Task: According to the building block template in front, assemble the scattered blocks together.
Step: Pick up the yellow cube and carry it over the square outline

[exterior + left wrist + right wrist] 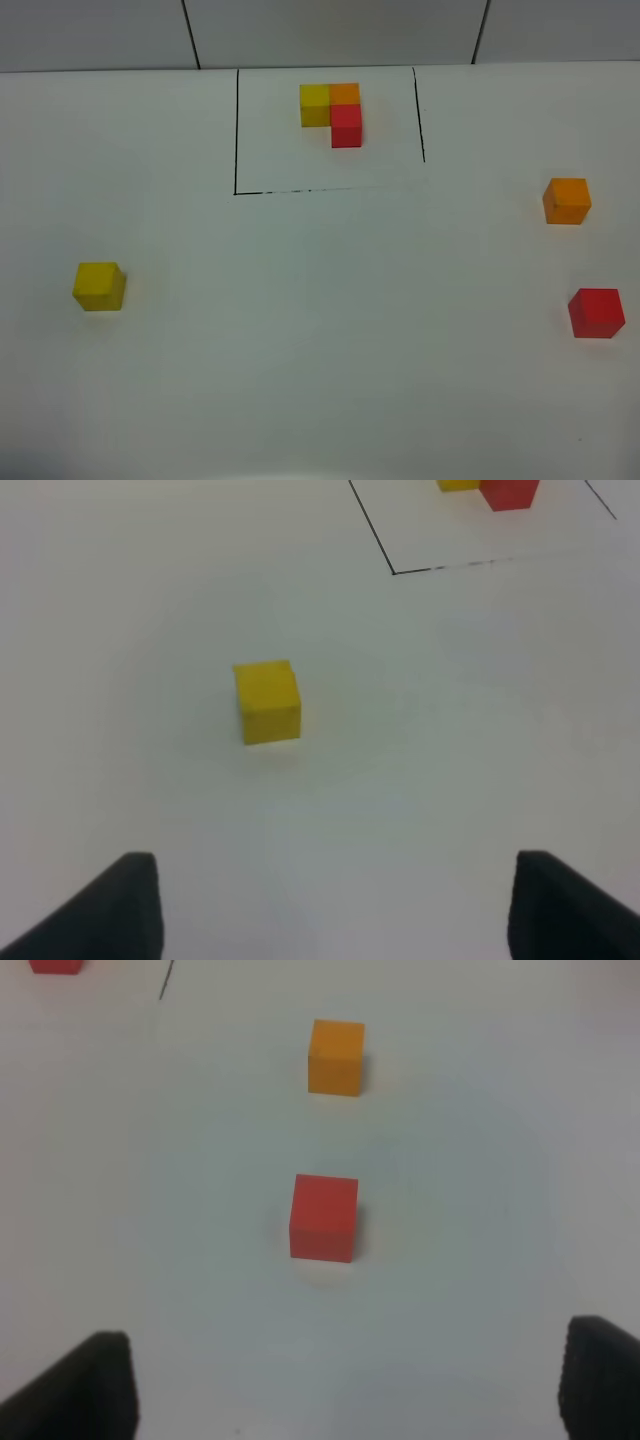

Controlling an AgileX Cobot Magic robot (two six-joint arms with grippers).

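- Exterior high: nothing is assembled yet. The template (333, 112) is seen in the outlined box at top centre. The yellow cube (99, 286) at left and the orange cube (567, 200) and red cube (596, 312) at right are seen well apart, plain and equal in size.
- Left wrist: the left gripper (335, 910) is spread wide and empty, with the yellow cube seen ahead, untouched.
- Right wrist: the right gripper (350, 1385) is spread wide and empty. The red cube is seen ahead, the orange cube beyond it.

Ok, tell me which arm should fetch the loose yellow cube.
Left. The yellow cube lies on the left of the table, straight ahead of the open left gripper; the right gripper faces the red cube and orange cube.
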